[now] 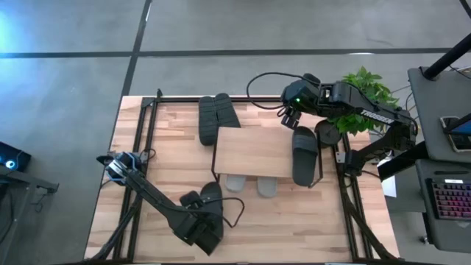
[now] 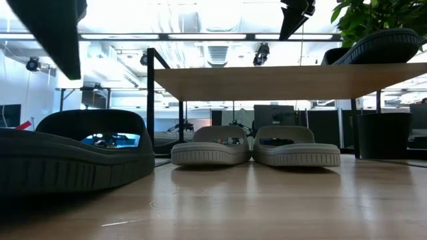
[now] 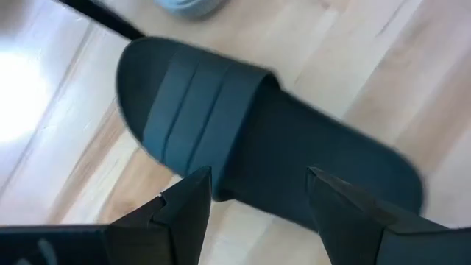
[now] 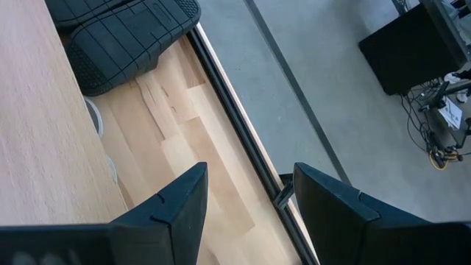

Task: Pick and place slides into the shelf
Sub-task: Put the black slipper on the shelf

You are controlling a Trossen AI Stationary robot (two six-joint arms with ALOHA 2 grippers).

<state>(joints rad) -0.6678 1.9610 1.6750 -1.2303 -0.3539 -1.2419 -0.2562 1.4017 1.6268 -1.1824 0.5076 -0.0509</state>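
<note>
A dark slide [image 3: 243,125] lies sole down on the table near its front edge, also seen in the high view [image 1: 210,194] and the low view [image 2: 73,157]. My left gripper [image 3: 257,180] hovers open just above it, one finger on each side of its middle, touching nothing. The shelf [image 1: 254,151] stands mid-table. Another dark slide [image 1: 304,156] rests on the right end of its top board. Two light grey slides [image 2: 210,150] [image 2: 297,150] sit side by side under the board. My right gripper [image 4: 250,173] hangs open above the table's far edge [image 1: 289,118].
Two more dark slides [image 1: 218,118] lie soles up on the table by the shelf's far left corner, also seen in the right wrist view [image 4: 125,33]. A potted plant [image 1: 360,103] stands at the far right. Bare table lies left of the shelf.
</note>
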